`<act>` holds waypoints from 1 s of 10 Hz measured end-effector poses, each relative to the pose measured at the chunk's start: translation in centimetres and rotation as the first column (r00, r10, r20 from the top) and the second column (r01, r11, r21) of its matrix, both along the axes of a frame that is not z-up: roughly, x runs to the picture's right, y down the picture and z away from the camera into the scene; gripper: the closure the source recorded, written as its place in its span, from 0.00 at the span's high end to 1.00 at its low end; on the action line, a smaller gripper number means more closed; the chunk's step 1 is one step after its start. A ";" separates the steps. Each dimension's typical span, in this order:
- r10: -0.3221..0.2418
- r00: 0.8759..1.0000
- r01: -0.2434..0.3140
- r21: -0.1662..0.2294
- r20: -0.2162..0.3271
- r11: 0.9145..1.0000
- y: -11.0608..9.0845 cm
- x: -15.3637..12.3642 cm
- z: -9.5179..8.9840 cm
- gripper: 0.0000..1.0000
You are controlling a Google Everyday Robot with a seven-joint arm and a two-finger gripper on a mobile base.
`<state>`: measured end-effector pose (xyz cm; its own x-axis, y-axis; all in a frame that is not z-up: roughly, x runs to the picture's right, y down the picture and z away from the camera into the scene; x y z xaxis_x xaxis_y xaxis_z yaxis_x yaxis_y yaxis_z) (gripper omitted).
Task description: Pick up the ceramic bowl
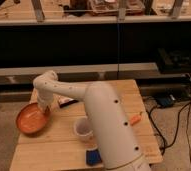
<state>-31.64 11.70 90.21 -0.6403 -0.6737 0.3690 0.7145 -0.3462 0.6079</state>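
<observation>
Pale wooden table (54, 145) of plain planks, matte and lightly grained, in the middle of the view. At the table's left edge: wide, shallow, round ceramic bowl (32, 120), glossy orange-brown, plate-like, with a lighter sheen across its inside; outline reaching a little past that left edge; whether resting on the wood or raised off it, impossible to tell. Over the left part of the table, right at the bowl's far-right rim: gripper (42, 106), pale grey and blunt, pointing down from a rounded elbow; touching the rim or just above it, unclear; open or closed, cannot tell. Thick, smooth white arm (106, 122), tube-shaped with small dark dots along its side, rising from the table's front edge and curving back and left across the top. Near the table's middle, tucked against the arm: small white cup (82, 128), round and open-topped, well apart from the bowl. On the back half of the table, under the arm's upper link: flat dark packet (67, 102). Toward the table's right edge: small thin orange object (134, 120), lying flat. At the table's front edge: small blue block-like object (92, 158). On the floor to the right of the table: black cables (176, 125), looped. Behind the table: long dark shelving (89, 50) with a pale horizontal ledge.
</observation>
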 end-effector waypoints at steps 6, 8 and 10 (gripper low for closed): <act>-0.007 1.000 0.007 0.025 0.006 1.000 -1.9 0.9 -1.7 0.14; -0.010 1.000 0.009 0.029 0.008 1.000 -2.3 1.0 -2.1 0.14; -0.016 1.000 0.015 0.032 0.008 0.999 -2.8 1.3 -2.7 0.14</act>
